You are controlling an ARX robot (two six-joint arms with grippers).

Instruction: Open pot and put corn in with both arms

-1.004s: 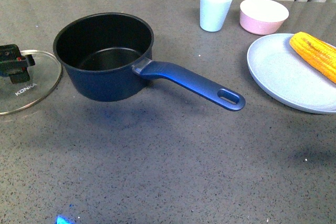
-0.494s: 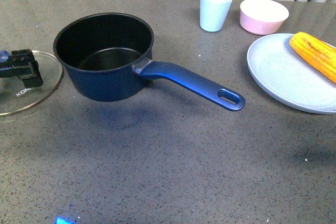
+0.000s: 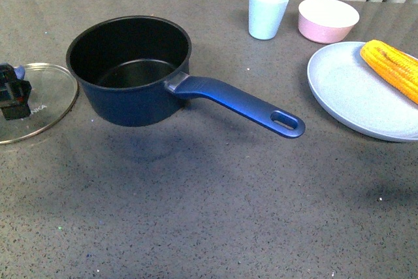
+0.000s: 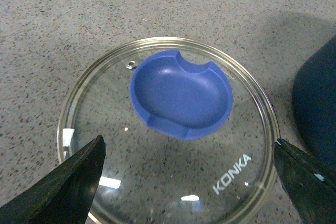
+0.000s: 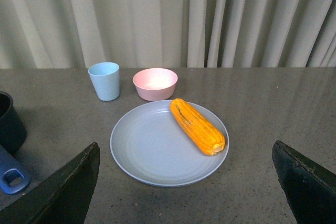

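Observation:
The dark navy pot (image 3: 130, 70) stands open at the table's left-centre, its long blue handle (image 3: 241, 104) pointing right and toward me. Its glass lid (image 3: 49, 93) lies flat on the table to the pot's left. My left gripper (image 3: 13, 93) hovers over the lid, open and empty. In the left wrist view the lid (image 4: 105, 145) with its blue knob (image 4: 181, 93) lies between the spread fingers (image 4: 68, 187). The corn (image 3: 392, 66) lies on a pale blue plate (image 3: 353, 96) at the right. My right gripper (image 5: 186, 187) is open and empty, short of the plate (image 5: 147, 150) and corn (image 5: 197, 126).
A pale blue cup (image 3: 268, 11) and a pink bowl (image 3: 328, 19) stand at the back, behind the plate. Curtains close off the far edge. The pot's wall (image 4: 317, 114) is just beside the lid. The pot handle's end (image 5: 13, 177) shows in the right wrist view.
My left gripper has shifted over the lid, first a little right, then back toward the left edge. The lid, pot and corn have not moved.

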